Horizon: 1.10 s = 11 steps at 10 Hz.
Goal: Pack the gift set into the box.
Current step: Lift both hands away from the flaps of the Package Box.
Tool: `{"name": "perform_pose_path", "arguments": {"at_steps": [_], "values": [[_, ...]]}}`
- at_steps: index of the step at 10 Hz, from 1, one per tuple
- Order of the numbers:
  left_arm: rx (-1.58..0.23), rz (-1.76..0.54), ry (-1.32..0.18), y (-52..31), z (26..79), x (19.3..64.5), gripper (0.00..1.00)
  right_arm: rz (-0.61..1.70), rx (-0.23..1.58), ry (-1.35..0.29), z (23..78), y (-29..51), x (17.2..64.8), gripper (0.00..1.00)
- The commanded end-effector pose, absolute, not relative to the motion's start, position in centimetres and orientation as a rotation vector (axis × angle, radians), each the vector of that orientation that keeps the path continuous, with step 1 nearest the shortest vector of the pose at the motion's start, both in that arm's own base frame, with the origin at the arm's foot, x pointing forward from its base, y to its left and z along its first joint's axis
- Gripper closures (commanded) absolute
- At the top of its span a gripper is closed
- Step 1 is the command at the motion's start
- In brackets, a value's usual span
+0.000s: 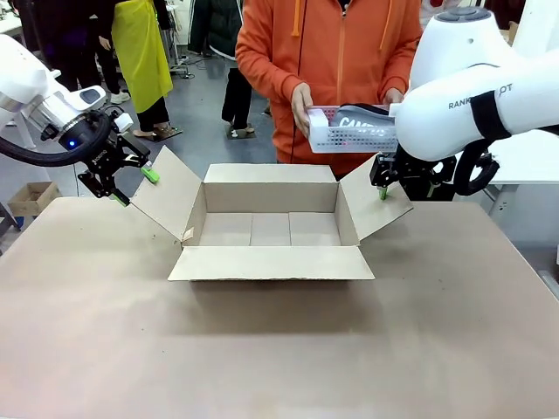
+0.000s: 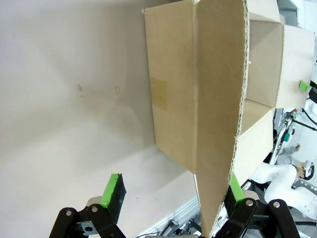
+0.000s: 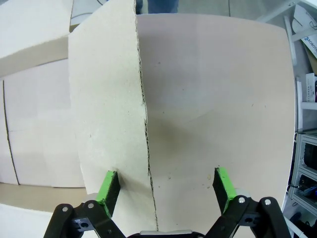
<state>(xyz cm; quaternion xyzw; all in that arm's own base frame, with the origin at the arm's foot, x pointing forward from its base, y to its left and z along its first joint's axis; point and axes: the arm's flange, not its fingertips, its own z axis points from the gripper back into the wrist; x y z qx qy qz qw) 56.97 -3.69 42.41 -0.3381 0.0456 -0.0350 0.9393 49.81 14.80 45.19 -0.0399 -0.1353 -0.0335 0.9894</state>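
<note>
One large brown cardboard box [image 1: 271, 196] stands open mid-bench [image 1: 279, 349], with all four flaps splayed. Two grippers, fingers spread, each straddle one side flap: the left gripper [image 1: 134, 187] the left flap [image 1: 166, 196], the right gripper [image 1: 382, 186] the right flap [image 1: 377, 208]. Beyond the box, a person's two hands [image 1: 301, 109] hold one shallow white tray [image 1: 349, 138] carrying a grey pouch [image 1: 367, 116].

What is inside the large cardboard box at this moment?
The box shows just its bare cardboard floor, nothing on it. Its near wall hides the front strip.

Box [image 1: 271, 262] ctr on table [image 1: 262, 358]; gift set [image 1: 349, 135] behind it.
</note>
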Motion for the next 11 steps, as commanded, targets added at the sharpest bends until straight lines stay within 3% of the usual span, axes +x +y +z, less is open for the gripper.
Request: {"name": "perform_pose_path", "arguments": {"at_steps": [1,11], "values": [[-0.673,-0.061,0.094,-3.79,42.53,56.66,0.00,-0.095,-0.104,-0.283,45.33,15.07,50.14,0.00],[-0.673,-0.061,0.094,-3.79,42.53,56.66,0.00,-0.095,-0.104,-0.283,45.33,15.07,50.14,0.00]]}}
